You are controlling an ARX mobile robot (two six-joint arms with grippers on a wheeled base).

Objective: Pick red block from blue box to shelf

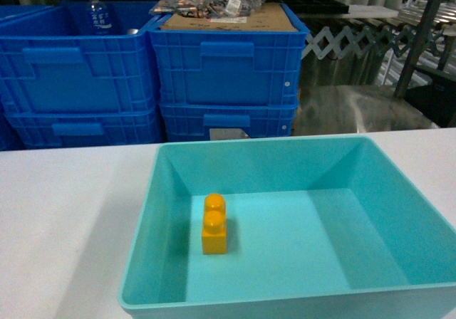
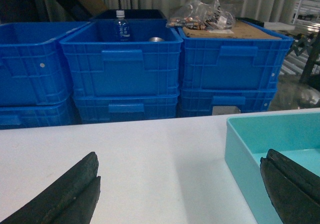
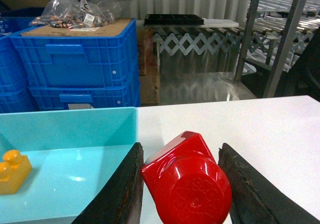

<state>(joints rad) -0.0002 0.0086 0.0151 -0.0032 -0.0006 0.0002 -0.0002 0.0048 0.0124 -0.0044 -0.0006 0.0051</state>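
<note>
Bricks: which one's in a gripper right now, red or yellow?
The red block, clamped stud-forward between the right gripper fingers. The yellow brick stands untouched on the floor of the blue box.

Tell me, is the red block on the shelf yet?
Not yet. The red block is out of the blue box; only the yellow brick sits inside. The right gripper grips the block between its fingers. It has not been placed on the shelf. The left gripper is open.
</note>
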